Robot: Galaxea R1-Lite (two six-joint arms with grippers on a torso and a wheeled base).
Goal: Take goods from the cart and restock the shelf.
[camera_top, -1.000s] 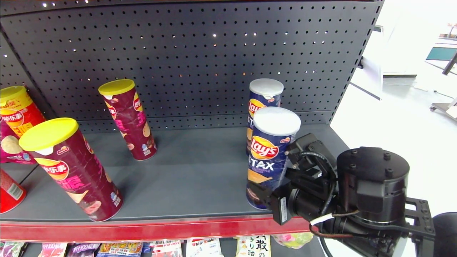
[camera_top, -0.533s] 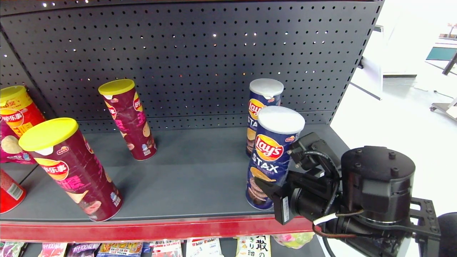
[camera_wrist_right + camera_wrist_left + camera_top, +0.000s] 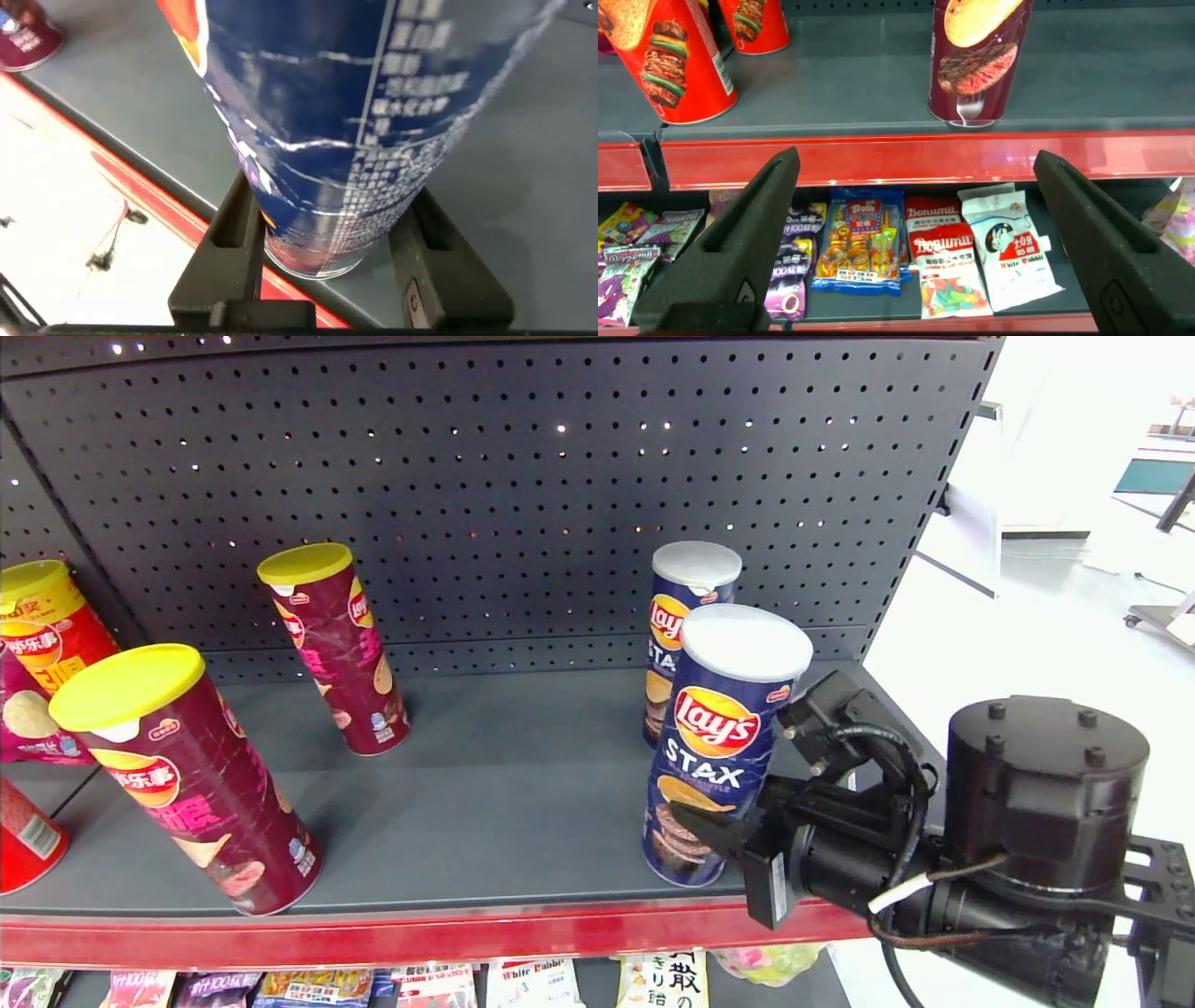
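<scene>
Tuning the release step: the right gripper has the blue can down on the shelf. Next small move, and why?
Probably tip the blue can upright before opening: it looks tilted, base on the shelf near its front edge, with the right gripper clamped low on it.

A big dark red chip can (image 3: 187, 775) with a yellow lid stands at 8 o'clock in the head view. A second dark red chip can (image 3: 336, 649) stands farther back, at 1 o'clock from it, well apart. A red and yellow can (image 3: 47, 616) sits at 9 o'clock, with a red can (image 3: 23, 835) at 8 o'clock by the edge. A blue chip can (image 3: 691, 583) with a white lid is at 1 o'clock. Snack bags (image 3: 532, 982) lie in a row at 6 o'clock. A white floor (image 3: 1027, 644) shows at 3 o'clock.
</scene>
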